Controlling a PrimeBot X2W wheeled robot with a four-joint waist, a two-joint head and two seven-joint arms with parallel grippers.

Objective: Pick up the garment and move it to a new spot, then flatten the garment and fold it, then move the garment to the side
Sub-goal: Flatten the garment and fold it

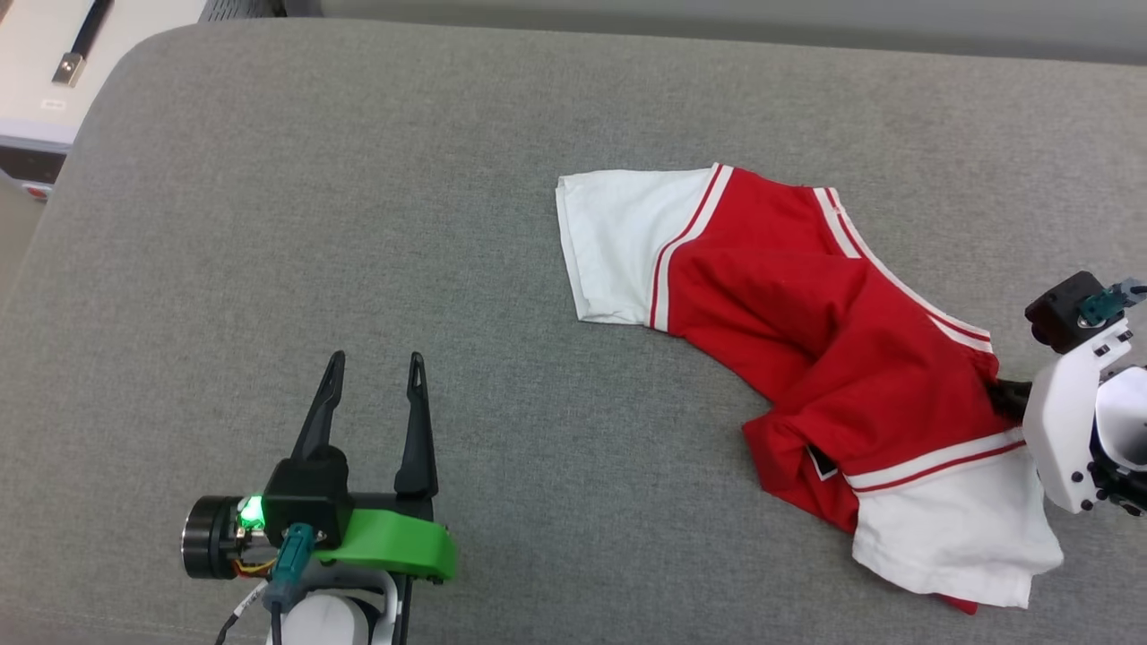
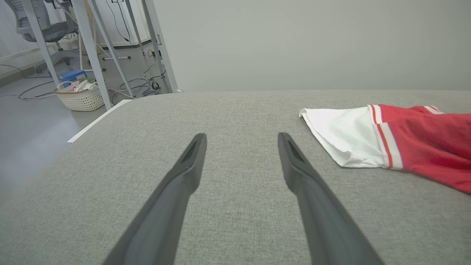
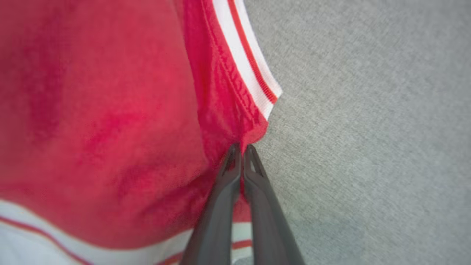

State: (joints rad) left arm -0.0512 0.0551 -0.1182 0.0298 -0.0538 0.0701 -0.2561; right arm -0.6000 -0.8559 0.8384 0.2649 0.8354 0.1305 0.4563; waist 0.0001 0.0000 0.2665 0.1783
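I see the garment [image 1: 806, 349] as thin matt cloth with ribbed trim, the desk [image 1: 358, 224] covered in coarse grey weave. On the left claw [image 1: 376, 361], the fingers [image 2: 176, 191] look smooth matt dark plastic, the bracket [image 1: 399, 542] green plastic.

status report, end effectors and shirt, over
Left end effector open, apart from the shirt. Right end effector shut on its red edge. Shirt rumpled, unfolded, on grey cushion. Nothing in the way.

red garment [image 1: 806, 349], white sleeves [image 1: 618, 242], red-white striped trim [image 1: 688, 242]; grey surface [image 1: 358, 224]
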